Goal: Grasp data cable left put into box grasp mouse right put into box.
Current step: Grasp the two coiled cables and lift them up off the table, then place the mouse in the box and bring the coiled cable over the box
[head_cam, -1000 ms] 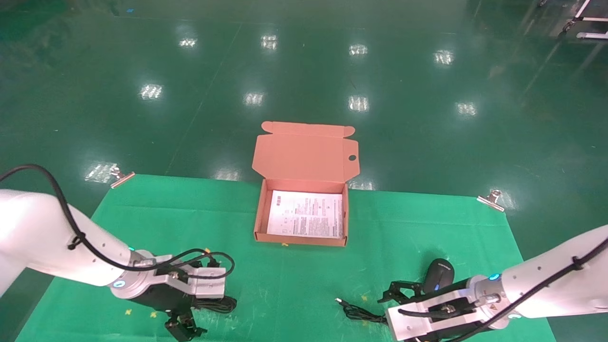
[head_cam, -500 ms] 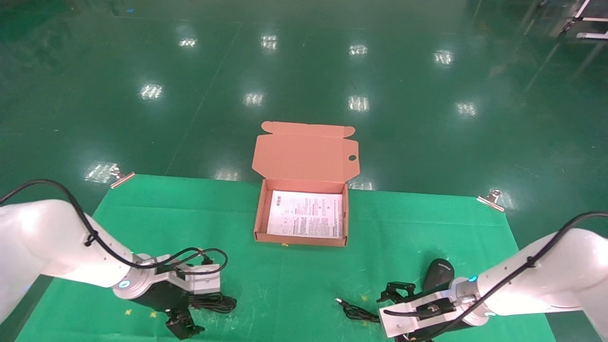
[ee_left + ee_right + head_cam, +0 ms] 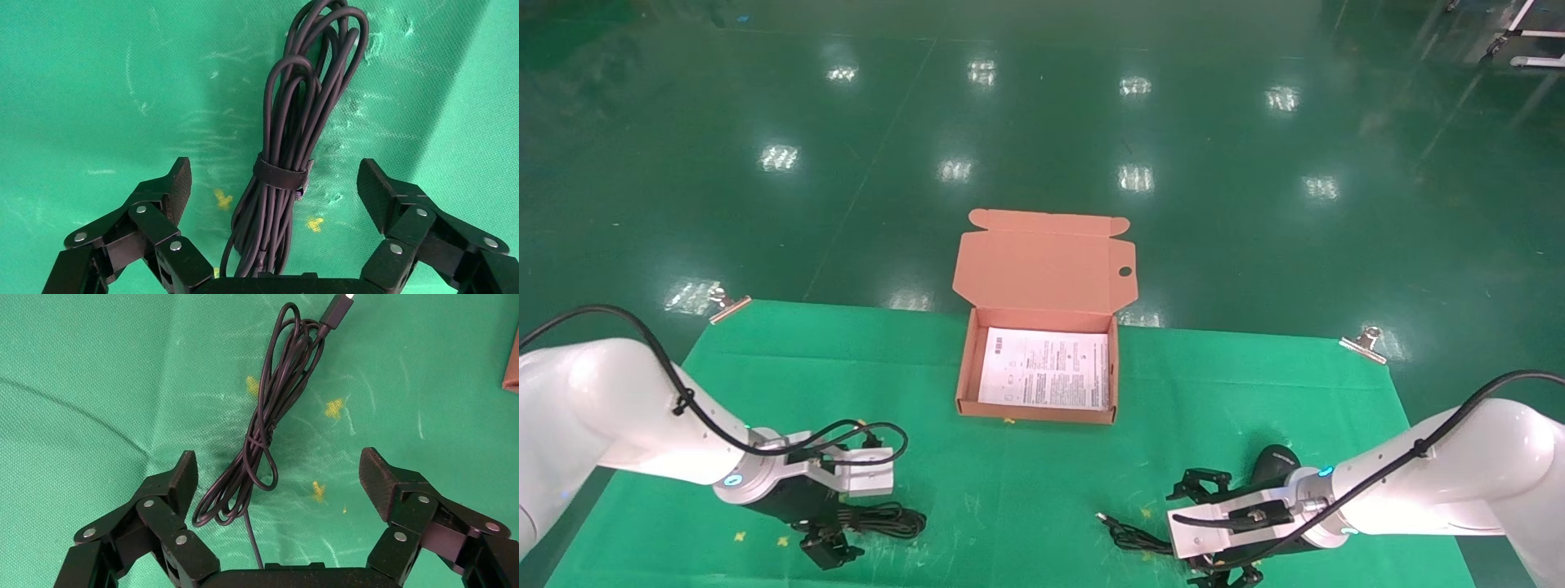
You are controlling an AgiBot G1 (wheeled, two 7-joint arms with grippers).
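The data cable (image 3: 287,141), a black bundle bound by a strap, lies on the green mat between the wide-apart fingers of my open left gripper (image 3: 275,179). In the head view that cable (image 3: 888,519) sits at the front left, with the left gripper (image 3: 839,527) over it. The black mouse (image 3: 1275,467) rests at the front right, partly behind my right arm. Its thin cord (image 3: 269,429) with the USB plug (image 3: 338,306) lies between the fingers of my open right gripper (image 3: 278,470), which holds nothing. The box (image 3: 1035,412) stands open at mid-table with only a white sheet (image 3: 1046,369) in it.
The box lid (image 3: 1046,261) stands raised at the far side. Metal clips (image 3: 727,304) (image 3: 1365,341) pin the mat's back corners. The mat (image 3: 1238,384) ends at the shiny green floor beyond. The mouse cord (image 3: 1130,535) trails left of the right gripper (image 3: 1212,531).
Both arms have dropped their elbows. The right gripper has shifted left, over the mouse's cord. The left gripper has settled slightly over the data cable.
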